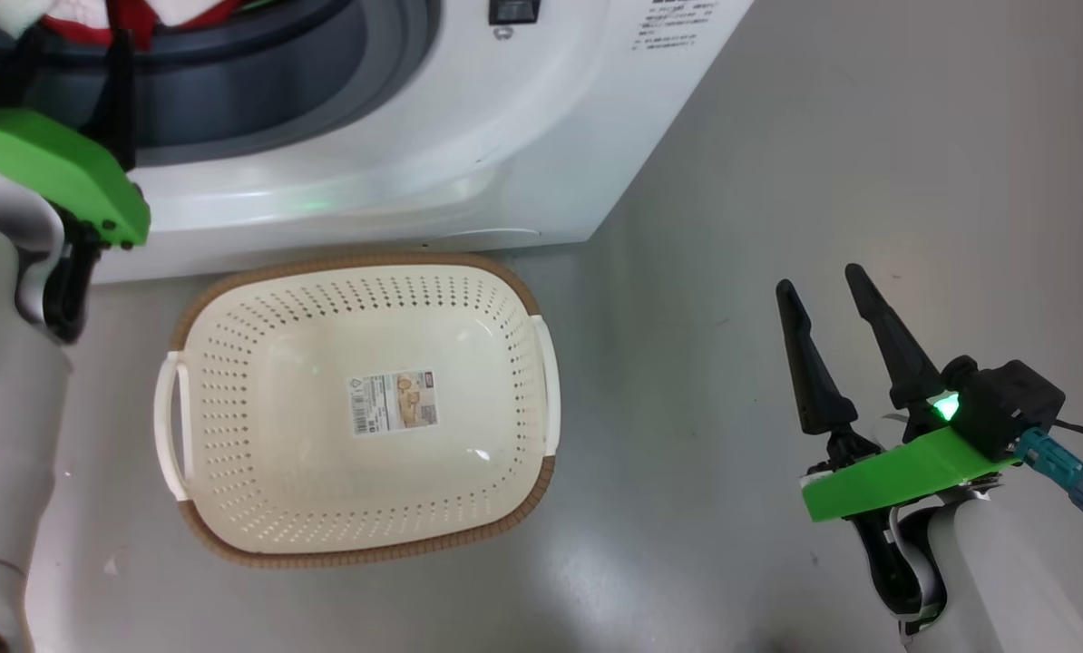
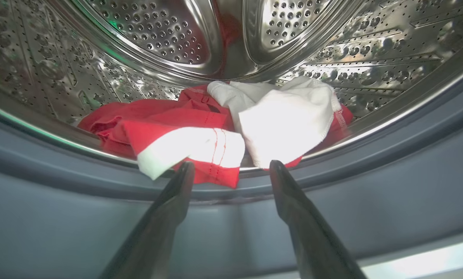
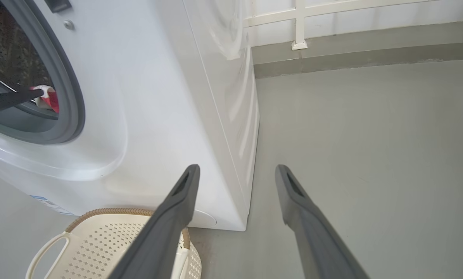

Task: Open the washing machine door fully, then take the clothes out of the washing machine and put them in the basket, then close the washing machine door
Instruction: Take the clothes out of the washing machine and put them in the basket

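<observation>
Left gripper [image 2: 231, 166]: fingers spread wide, gripping nothing, tips at the near edge of the bright red-and-white fabric clothes [image 2: 185, 128]; contact unclear. The heap lies low in the perforated steel drum [image 2: 158, 35] of the white box-shaped washing machine [image 1: 523, 136], long axis across the mouth. Right gripper [image 1: 820, 279]: parted, empty.

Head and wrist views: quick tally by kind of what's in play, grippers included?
Washing machine: 1
Basket: 1
Clothes pile (garments too tangled to count separately): 1
Grippers: 2, left gripper and right gripper
Total: 5
</observation>
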You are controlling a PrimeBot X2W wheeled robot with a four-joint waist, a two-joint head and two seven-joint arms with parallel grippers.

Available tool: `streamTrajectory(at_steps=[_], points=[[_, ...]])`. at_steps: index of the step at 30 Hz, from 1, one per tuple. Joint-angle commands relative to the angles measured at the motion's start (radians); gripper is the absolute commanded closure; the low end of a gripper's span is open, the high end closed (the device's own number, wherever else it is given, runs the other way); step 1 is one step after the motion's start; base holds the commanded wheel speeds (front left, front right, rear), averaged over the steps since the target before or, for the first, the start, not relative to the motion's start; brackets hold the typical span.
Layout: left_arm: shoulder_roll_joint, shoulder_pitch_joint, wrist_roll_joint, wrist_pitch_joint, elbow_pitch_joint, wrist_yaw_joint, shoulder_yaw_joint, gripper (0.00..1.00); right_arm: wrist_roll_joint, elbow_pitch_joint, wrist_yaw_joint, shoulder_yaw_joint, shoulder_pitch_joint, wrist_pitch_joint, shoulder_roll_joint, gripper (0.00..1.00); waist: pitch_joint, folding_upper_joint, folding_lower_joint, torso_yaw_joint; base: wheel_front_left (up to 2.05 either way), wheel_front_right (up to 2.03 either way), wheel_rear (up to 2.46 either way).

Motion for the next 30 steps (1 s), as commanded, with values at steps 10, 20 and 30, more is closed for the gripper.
streamTrajectory(at_steps=[10, 20, 30], points=[[0.050, -0.130, 0.010, -0.016, 0.131, 0.015, 0.008, 0.00, 0.023, -0.029, 0.006, 0.054, -0.037, -0.009, 0.001, 0.00, 0.056, 0.0000, 0.0000, -0.036, 0.00, 0.00, 0.00], [0.077, -0.186, 0.006, -0.034, 0.203, 0.063, 0.011, 0.00, 0.033, -0.036, 0.006, 0.076, -0.051, -0.009, 0.001, 0.00, 0.079, 0.0000, 0.0000, -0.060, 0.00, 0.00, 0.00], [0.077, -0.178, -0.006, -0.066, 0.221, 0.064, 0.010, 1.00, 0.036, -0.035, 0.006, 0.074, -0.053, -0.009, 0.001, 0.00, 0.072, 0.0000, 0.0000, -0.056, 0.00, 0.00, 0.00]])
